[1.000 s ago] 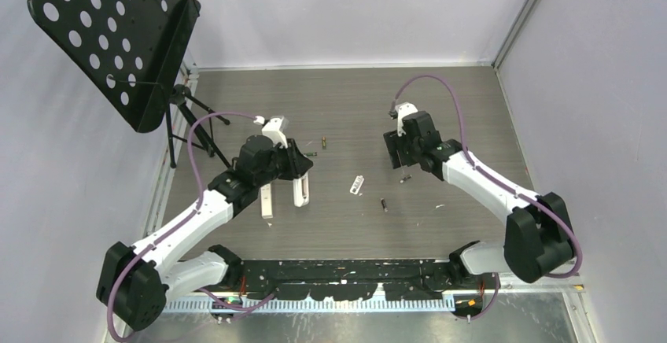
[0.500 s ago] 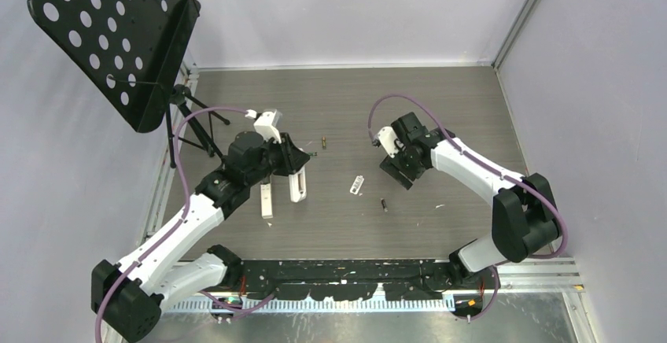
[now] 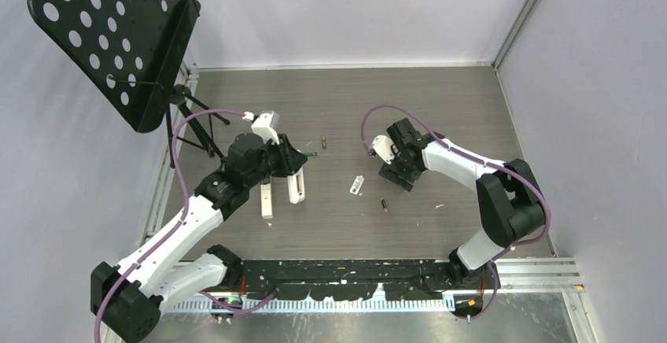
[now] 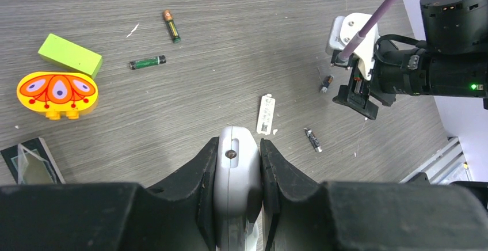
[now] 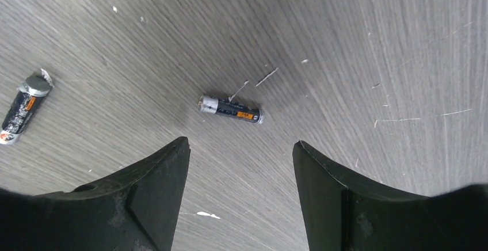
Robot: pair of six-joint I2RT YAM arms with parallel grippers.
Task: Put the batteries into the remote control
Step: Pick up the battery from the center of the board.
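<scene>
My left gripper (image 3: 292,171) is shut on one end of the white remote control (image 3: 300,193), which fills the gap between the fingers in the left wrist view (image 4: 236,170). Several batteries lie loose on the table: two far ones (image 4: 170,25) (image 4: 147,62), one near the middle (image 4: 313,139), and one (image 4: 327,83) under the right gripper. My right gripper (image 3: 396,172) hangs open just above that small dark battery (image 5: 231,109), which lies ahead of the fingertips, not between them. Another battery (image 5: 23,110) lies off to the left.
A long white piece (image 3: 267,201) lies beside the held remote. A small white labelled strip (image 4: 265,113) lies mid-table. An orange toy (image 4: 56,92) and a green block (image 4: 70,55) sit to the left. A black music stand (image 3: 118,36) stands at the back left.
The right arm has turned its gripper and lowered it over a battery, jaws slightly wider. The left arm shifted slightly, still holding the remote.
</scene>
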